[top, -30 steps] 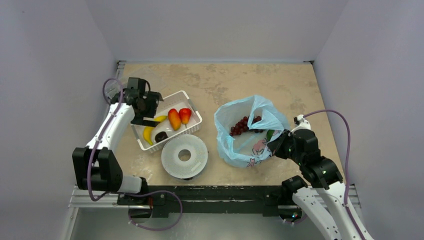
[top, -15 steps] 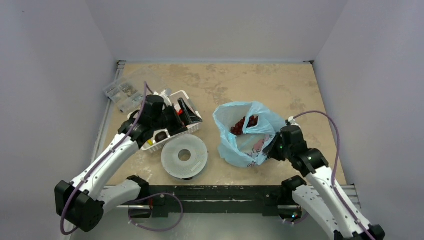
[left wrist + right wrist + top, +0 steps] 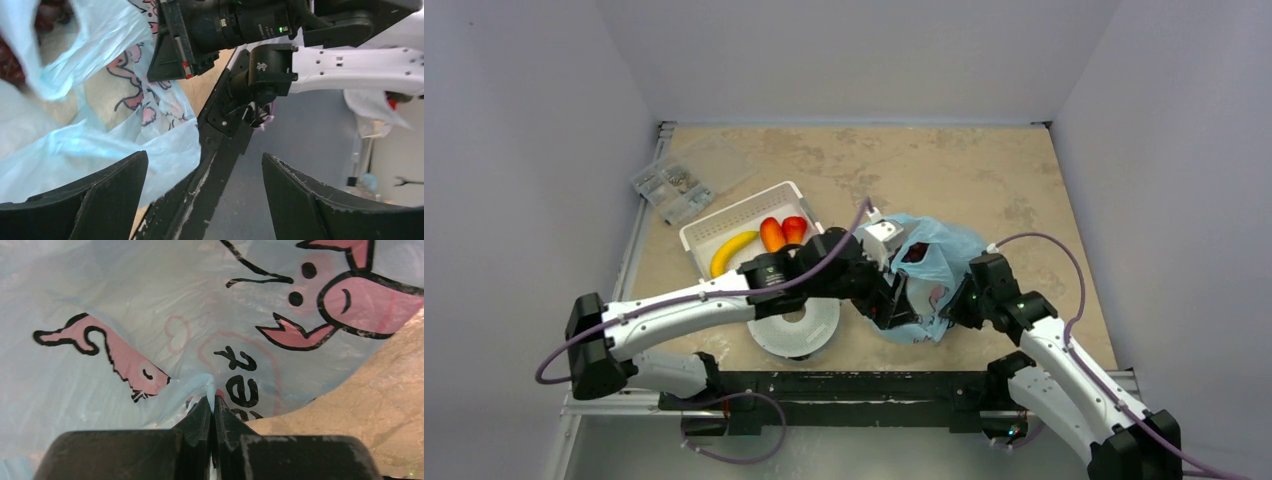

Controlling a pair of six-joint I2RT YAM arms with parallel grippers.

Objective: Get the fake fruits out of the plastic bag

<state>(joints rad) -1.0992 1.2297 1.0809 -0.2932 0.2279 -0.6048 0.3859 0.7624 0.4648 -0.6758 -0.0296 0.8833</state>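
Tightly, right jaws pinch bag point(image 3: 125, 315) (left jaws apart)

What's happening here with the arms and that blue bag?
A robot is taking toy fruit out of the bag. The right hand pinches a fold of the bag, while the left hand is open at the bag's side. Grapes show inside it; a banana, mango and red pear lie in the basket.
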